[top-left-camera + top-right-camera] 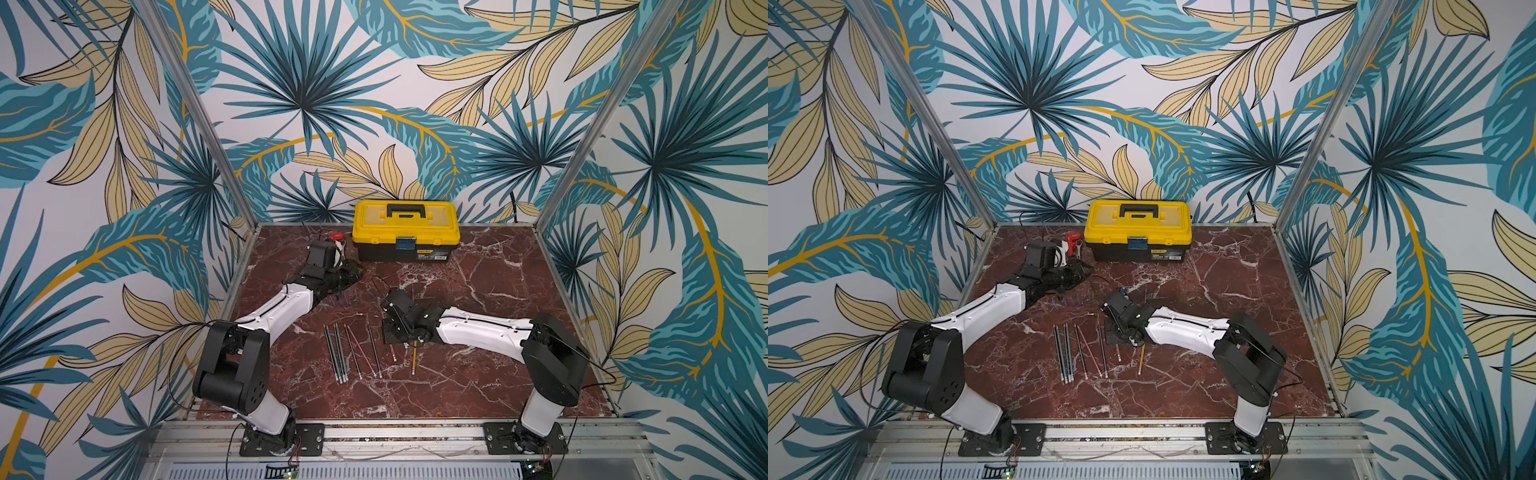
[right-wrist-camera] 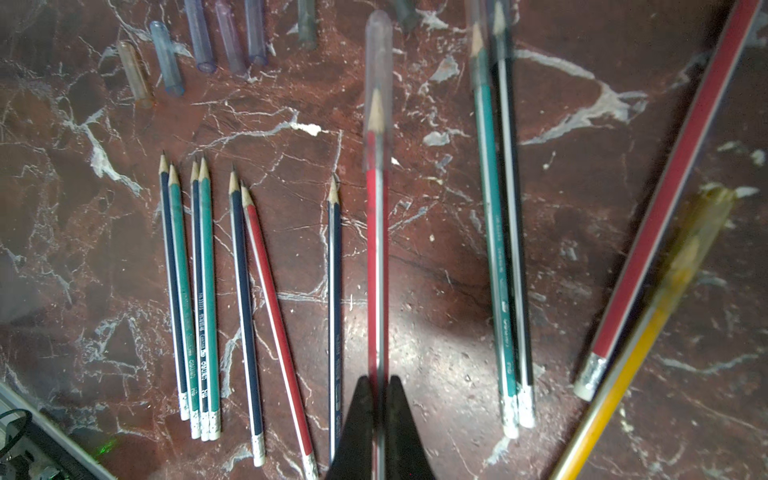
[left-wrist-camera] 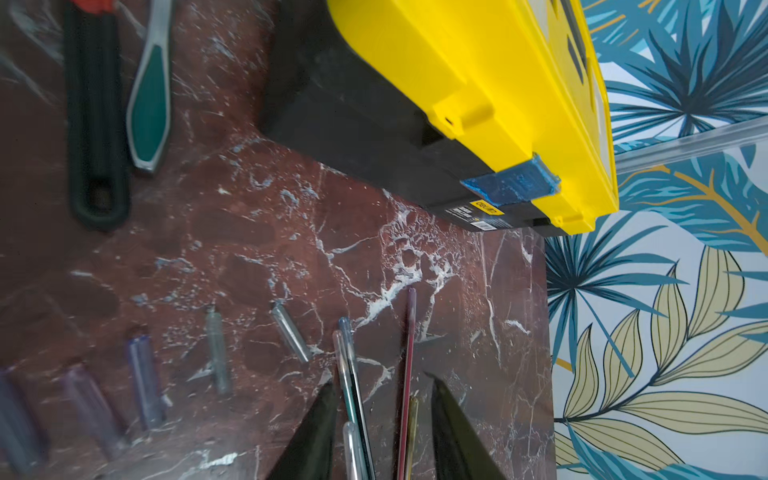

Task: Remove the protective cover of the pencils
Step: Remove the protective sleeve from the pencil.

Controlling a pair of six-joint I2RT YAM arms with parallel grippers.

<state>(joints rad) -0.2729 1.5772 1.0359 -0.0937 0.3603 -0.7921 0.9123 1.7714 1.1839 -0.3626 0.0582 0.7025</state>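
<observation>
The right claw [image 2: 380,386] pinches a red pencil [image 2: 377,270] by its shaft, leaving the protective cover [image 2: 378,50] on its tip free to be pulled off endwise. The left claw [image 3: 382,380] stands spread (apparently empty). The bared pencils [image 2: 199,291] lie mid-tabletop [image 1: 478,374] towards the front edge, with loose caps [image 2: 166,58] beyond their tips.

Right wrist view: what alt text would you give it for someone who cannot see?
The right gripper grips a red pencil with a clear cap on its tip, over a red marble table. Seven bare sharpened pencils lie alongside, with several loose caps beyond them.
</observation>
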